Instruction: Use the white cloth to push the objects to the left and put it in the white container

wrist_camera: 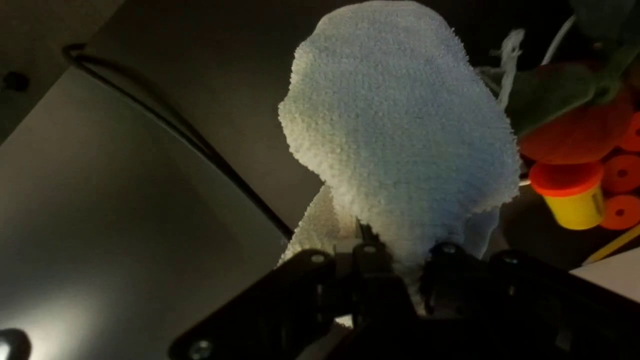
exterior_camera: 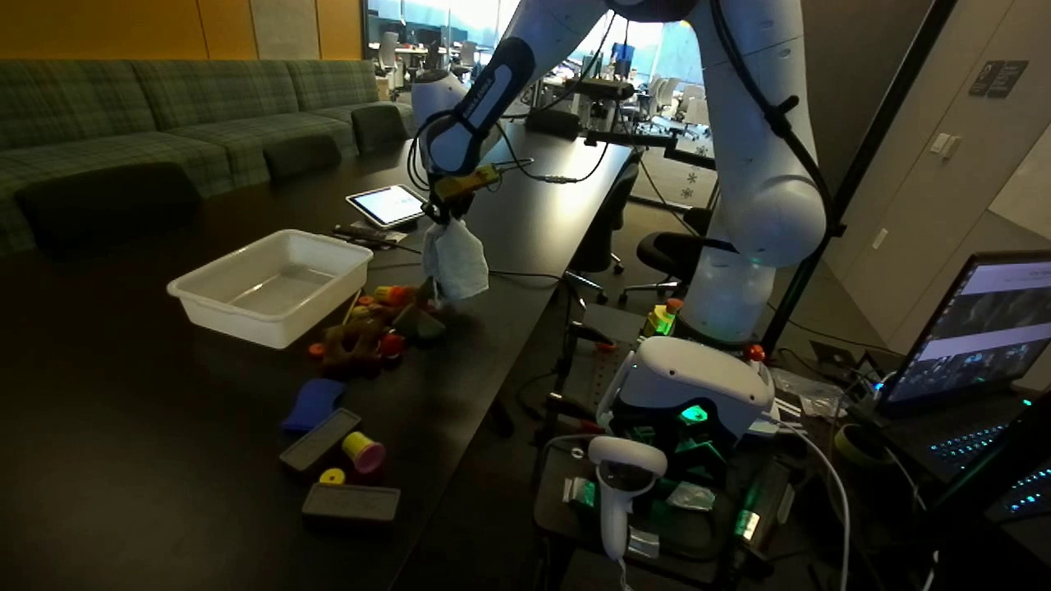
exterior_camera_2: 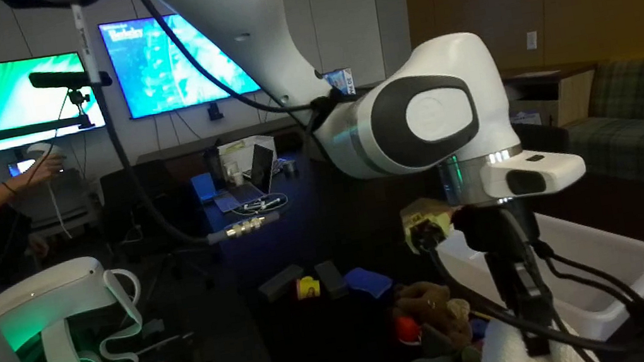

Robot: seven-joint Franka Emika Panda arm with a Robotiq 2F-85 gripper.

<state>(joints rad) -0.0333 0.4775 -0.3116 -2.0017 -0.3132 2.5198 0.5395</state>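
Grip done: your hand (wrist_camera: 407,253), near the objects (exterior_camera: 353,343), pinches the white cloth (exterior_camera: 460,261); pushing and loading the white container (exterior_camera: 232,317) likely remain.

The bottom edge of an exterior view cut off the cloth (exterior_camera_2: 501,355), and there the jaws hid part of the tray (exterior_camera_2: 606,247).

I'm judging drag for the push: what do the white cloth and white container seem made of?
White cloth: probably terry-type fabric, fibre unclear; soft, matte, going by its nubbly pile and fuzzy edge.
White container: likely moulded plastic, smooth, slight sheen, from its rounded rim and the soft reflection inside.
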